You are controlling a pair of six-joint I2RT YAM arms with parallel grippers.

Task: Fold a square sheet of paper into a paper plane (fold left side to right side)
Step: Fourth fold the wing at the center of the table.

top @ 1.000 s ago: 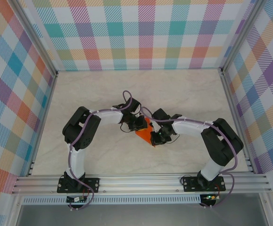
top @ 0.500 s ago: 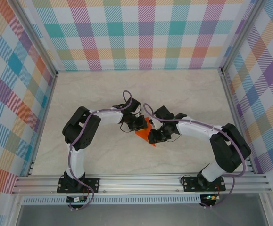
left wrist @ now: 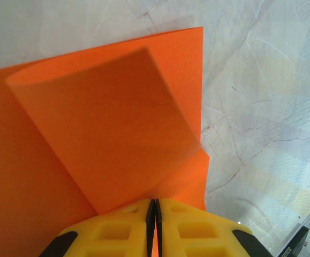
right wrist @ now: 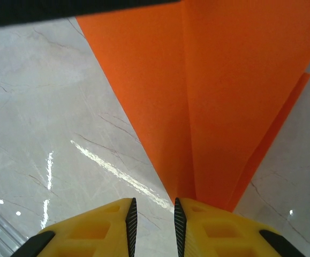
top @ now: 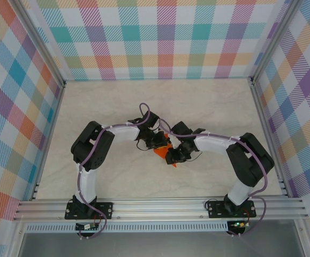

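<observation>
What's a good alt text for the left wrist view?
The yellow left hand is pinched shut on the edge of an orange paper, with one flap curling up over the rest of the sheet. A pale marbled table shows on the right.

- No writing, number, brand or sign can be read in any view.
- The square sheet of paper [left wrist: 90, 134] is plain orange, unprinted.
- The counter [top: 117, 101] bears only marble veining.
</observation>
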